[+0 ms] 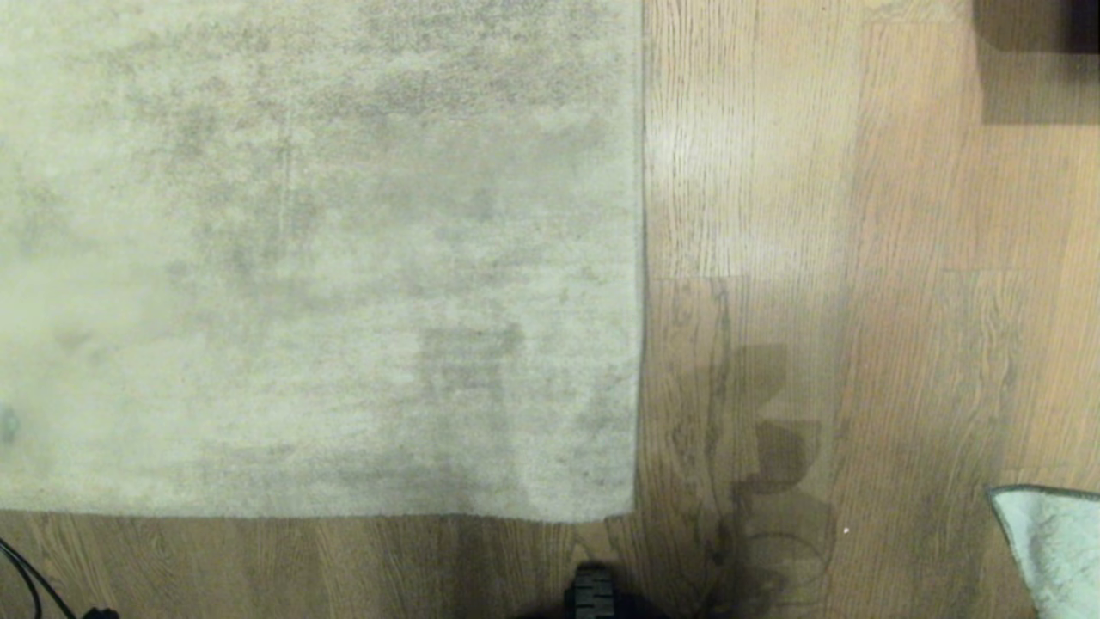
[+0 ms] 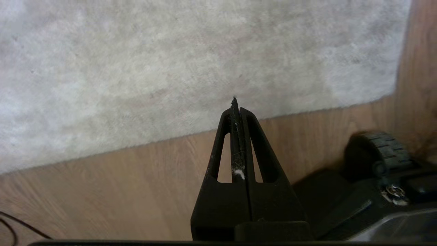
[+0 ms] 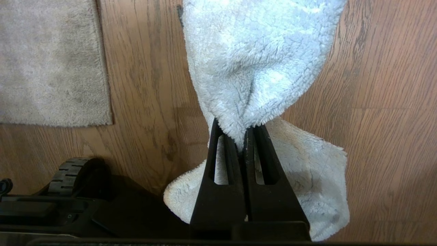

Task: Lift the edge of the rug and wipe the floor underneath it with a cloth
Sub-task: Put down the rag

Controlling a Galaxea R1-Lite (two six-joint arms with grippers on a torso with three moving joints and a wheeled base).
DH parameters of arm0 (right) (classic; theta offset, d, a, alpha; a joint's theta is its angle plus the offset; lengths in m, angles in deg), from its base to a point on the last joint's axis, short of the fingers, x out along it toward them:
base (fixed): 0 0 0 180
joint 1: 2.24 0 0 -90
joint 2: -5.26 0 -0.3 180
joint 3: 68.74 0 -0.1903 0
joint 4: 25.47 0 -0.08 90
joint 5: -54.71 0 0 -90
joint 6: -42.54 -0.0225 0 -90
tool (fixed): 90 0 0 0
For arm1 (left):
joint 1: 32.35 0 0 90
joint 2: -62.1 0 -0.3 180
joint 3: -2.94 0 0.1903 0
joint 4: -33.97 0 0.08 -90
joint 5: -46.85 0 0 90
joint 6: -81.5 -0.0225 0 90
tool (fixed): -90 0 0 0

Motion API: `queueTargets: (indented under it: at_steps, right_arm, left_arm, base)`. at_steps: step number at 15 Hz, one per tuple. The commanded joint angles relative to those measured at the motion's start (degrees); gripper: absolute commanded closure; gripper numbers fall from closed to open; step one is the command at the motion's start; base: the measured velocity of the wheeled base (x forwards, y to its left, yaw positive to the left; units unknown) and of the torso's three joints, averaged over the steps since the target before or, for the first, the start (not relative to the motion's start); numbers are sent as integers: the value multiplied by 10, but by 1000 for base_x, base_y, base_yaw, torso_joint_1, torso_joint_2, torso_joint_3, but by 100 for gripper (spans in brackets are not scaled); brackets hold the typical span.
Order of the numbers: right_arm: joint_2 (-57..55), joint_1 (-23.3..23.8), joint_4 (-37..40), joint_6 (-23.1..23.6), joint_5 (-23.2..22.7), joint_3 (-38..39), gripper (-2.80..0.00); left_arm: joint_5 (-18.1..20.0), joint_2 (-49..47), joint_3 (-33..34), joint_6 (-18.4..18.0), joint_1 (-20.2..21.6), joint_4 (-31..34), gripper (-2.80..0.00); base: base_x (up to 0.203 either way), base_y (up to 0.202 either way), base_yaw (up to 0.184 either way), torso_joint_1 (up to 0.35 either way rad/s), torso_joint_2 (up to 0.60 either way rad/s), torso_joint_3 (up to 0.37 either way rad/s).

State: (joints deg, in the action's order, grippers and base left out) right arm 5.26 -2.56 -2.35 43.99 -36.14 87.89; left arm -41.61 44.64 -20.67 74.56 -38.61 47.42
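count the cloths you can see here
1: a pale blue cloth, pinched in the right gripper and hanging over the wood floor, beside the rug. More could lie outside the views.

My cloth (image 3: 259, 65) is fluffy microfibre; the rug (image 1: 318, 258) short matt pile; the floor (image 1: 902, 301) wood-grain, slightly glossy.

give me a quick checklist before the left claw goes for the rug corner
1. Cloth held in right claw: ok, pinched shut on it.
2. Left claw empty: ok, shut on nothing.
3. Left claw open for grabbing: not ok, fingers together.
4. Rug edge lying flat on the floor: ok, not lifted yet.
5. Rug corner in reach: cannot tell.
6. Dirt under the rug: cannot tell, hidden.
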Motion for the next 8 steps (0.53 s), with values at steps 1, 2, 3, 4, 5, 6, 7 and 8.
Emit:
queueTargets:
  at_steps: [1,2,3,4,5,6,7,8]
  right_arm:
    - [0,0,0,0,0,0,0]
    - [-1,0,0,0,0,0,0]
    - [0,0,0,0,0,0,0]
    - [0,0,0,0,0,0,0]
    - [0,0,0,0,0,0,0]
    - [-1,0,0,0,0,0,0]
    - [0,0,0,0,0,0,0]
    - [0,0,0,0,-1,0,0]
  left_arm:
    - [27,31,2,-1,37,19,0]
    - [28,51,2,-1,43,30,0]
    - [23,67,2,-1,49,39,0]
    - [18,87,2,-2,52,56,0]
    - [14,113,2,-2,54,81,0]
    - [11,133,2,3,59,94,0]
    - [6,147,2,10,60,97,0]
    - [4,164,2,19,61,98,0]
  base:
    - [0,0,0,0,0,0]
    - [0,0,0,0,0,0]
    - [0,0,0,0,0,0]
    - [0,0,0,0,0,0]
    - [0,0,0,0,0,0]
    - [0,0,0,0,0,0]
    - [0,0,0,0,0,0]
    - [0,0,0,0,0,0]
